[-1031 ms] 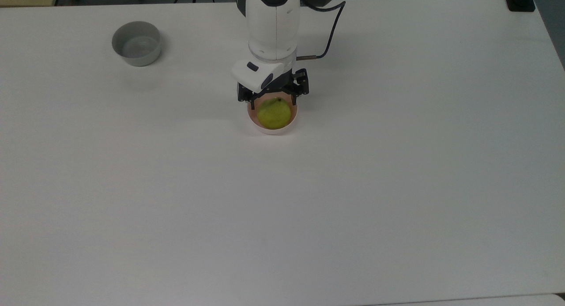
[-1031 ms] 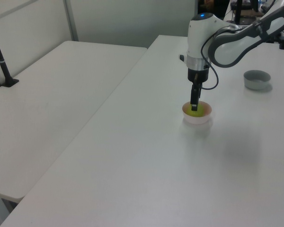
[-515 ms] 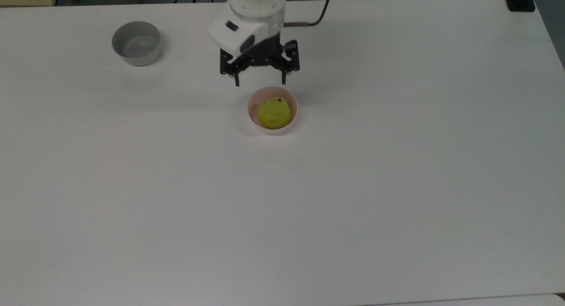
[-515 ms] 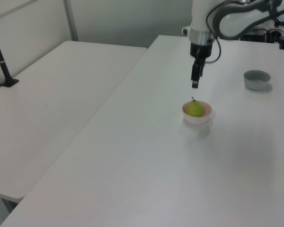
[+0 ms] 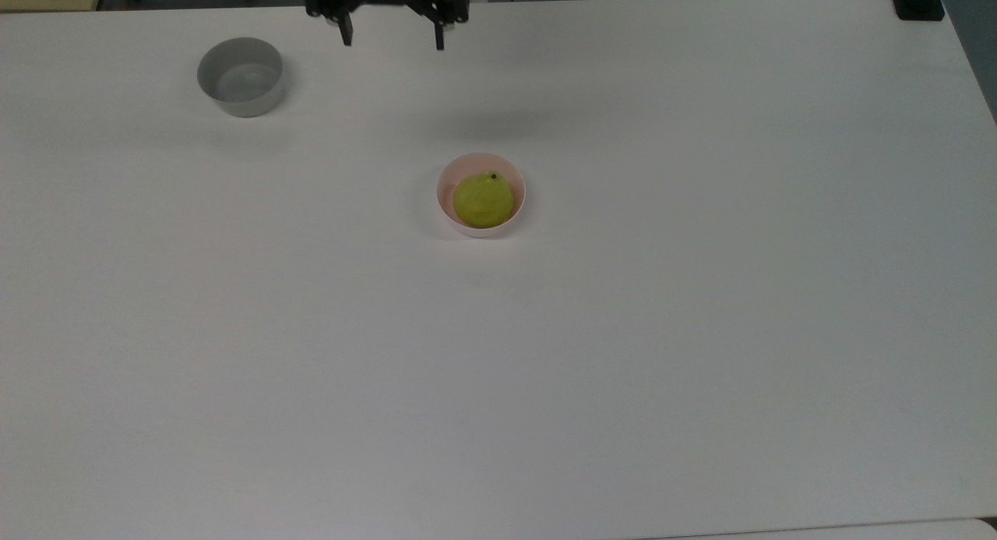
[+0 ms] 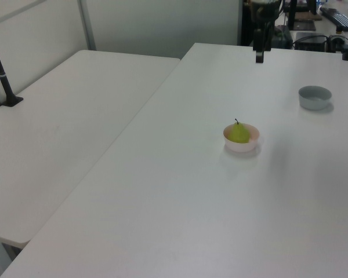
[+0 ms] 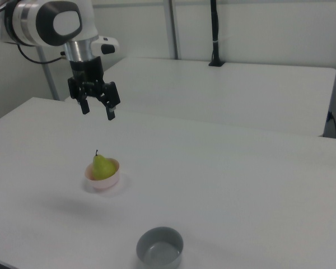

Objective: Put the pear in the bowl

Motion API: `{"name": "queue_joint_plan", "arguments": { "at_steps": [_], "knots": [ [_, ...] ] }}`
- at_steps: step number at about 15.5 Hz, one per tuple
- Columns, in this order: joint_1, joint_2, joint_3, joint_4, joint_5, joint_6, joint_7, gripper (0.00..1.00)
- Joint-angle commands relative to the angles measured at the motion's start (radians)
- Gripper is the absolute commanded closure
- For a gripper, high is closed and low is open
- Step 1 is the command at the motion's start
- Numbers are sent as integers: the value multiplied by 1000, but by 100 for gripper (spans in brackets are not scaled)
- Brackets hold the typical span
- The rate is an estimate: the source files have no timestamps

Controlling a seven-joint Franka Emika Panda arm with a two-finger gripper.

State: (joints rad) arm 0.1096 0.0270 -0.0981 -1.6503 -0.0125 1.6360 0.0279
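In the top view, the black two-finger gripper (image 5: 392,41) has lifted away to the table's far edge since half a second ago, fingers spread and empty; the small yellow-green pear (image 5: 483,199) sits inside the round pale pink plastic bowl (image 5: 444,206), so the placing looks done. In the left view the pear stands stem-up in the bowl; the gripper is edge-on there, its spread hard to judge. In the right view it hangs open above and beyond the bowl; the grey round bowl (image 7: 160,247) is well apart.
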Motion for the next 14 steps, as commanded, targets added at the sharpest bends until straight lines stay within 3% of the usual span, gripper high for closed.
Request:
{"name": "queue_joint_plan", "arguments": {
  "at_steps": [1, 5, 14],
  "knots": [
    [-21, -33, -3, 14, -12, -54, 14, 0],
    [-42, -51, -9, 14, 0, -42, 4, 0],
    [-102, -41, -8, 12, 40, 88, -253, 0]
  ]
}}
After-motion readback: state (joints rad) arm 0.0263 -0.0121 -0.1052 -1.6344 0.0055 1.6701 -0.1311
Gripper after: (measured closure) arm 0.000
